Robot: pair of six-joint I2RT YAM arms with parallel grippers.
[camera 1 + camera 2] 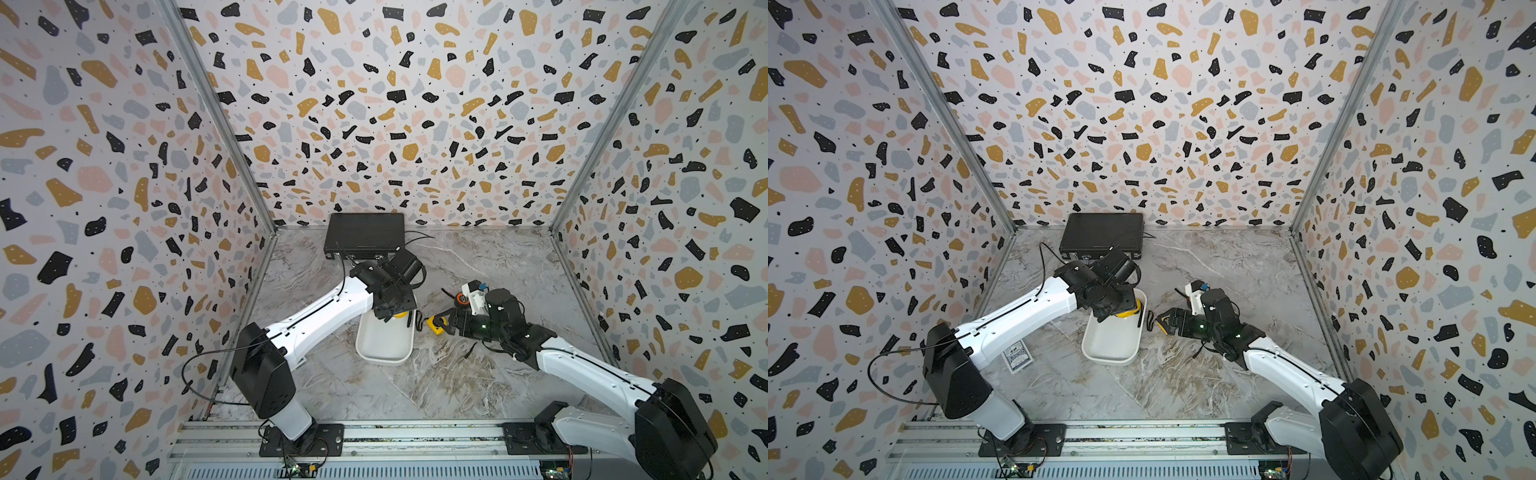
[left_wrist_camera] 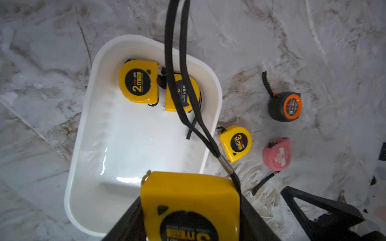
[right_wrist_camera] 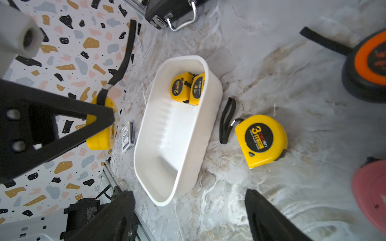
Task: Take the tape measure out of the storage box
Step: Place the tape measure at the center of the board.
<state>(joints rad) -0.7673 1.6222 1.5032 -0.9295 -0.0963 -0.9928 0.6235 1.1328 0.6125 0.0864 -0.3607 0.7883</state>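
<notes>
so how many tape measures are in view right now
6. Two yellow ones lie in the storage box. One yellow is held in the left gripper. The yellow 3m one, pink one and black-orange one lie on the table.

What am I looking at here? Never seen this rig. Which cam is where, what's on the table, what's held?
Two white robot arms stand on a rail at the front of a marble-look table. Both top views look down on the whole scene from overhead; the other two cameras ride on the arms' wrists.

The left gripper has its jaws shut on a yellow tape measure, lifted above the white storage box. Two more yellow tapes lie inside the box.

The right gripper is open and holds nothing.

Out on the table lie a yellow 3m tape, an orange-and-black tape and a pink tape. A black case sits at the back, a card pack beside the box.
</notes>
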